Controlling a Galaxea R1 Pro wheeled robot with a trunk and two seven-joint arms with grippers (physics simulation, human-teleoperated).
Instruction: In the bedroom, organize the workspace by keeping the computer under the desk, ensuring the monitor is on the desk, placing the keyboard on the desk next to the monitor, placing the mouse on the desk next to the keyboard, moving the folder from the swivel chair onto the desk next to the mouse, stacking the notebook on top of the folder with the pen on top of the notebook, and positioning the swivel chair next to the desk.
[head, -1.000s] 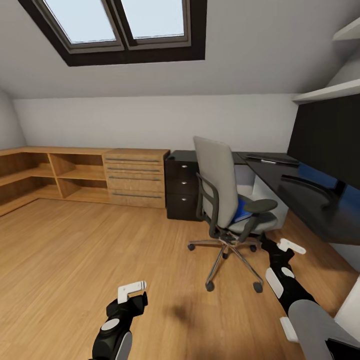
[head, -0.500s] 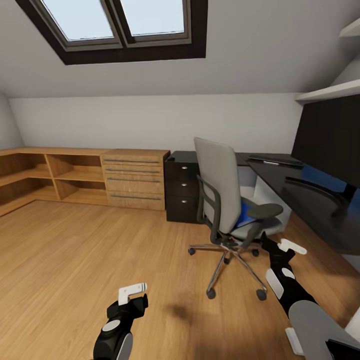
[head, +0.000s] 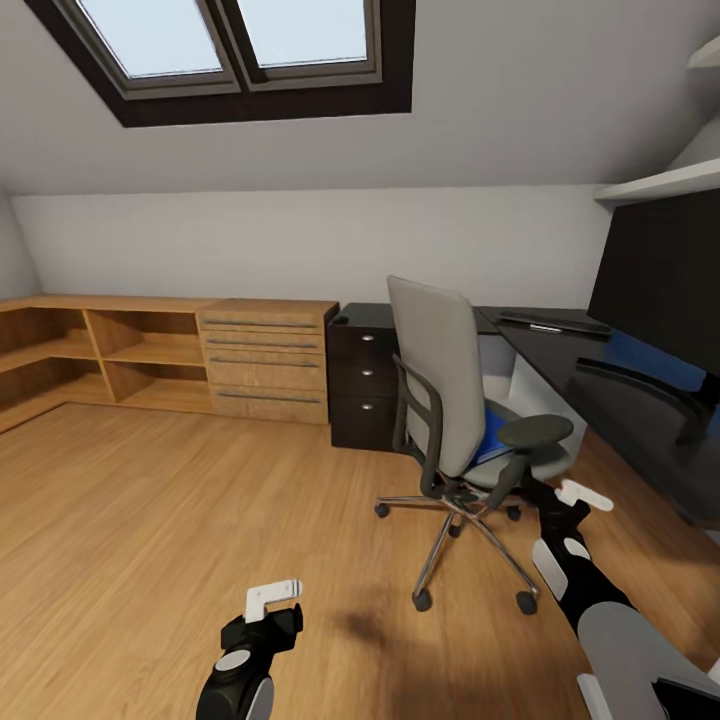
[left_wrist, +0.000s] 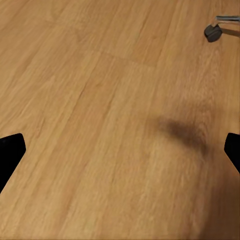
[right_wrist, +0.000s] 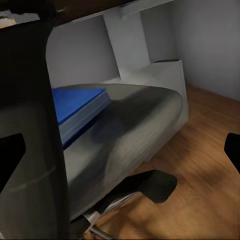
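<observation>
**Workspace mostly unsorted; folder not yet off the chair**

Counter (head: 600, 385): long black top along the right wall. Monitor (head: 660, 270) stands on it near the front end; keyboard (head: 553, 321) lies by the far corner, well apart from the monitor. Mouse, notebook, pen: not made out.

Swivel chair (head: 450, 400): out on the floor beside the counter's edge, folder (right_wrist: 75, 107) flat on its seat. Computer (right_wrist: 165, 87) sits under the counter.

Left tool (left_wrist: 120, 150): spread wide, empty, over floor. Right tool (right_wrist: 120, 150): spread wide, empty, near the seat.

Judgement: folder transfer and stacking all remain.
</observation>
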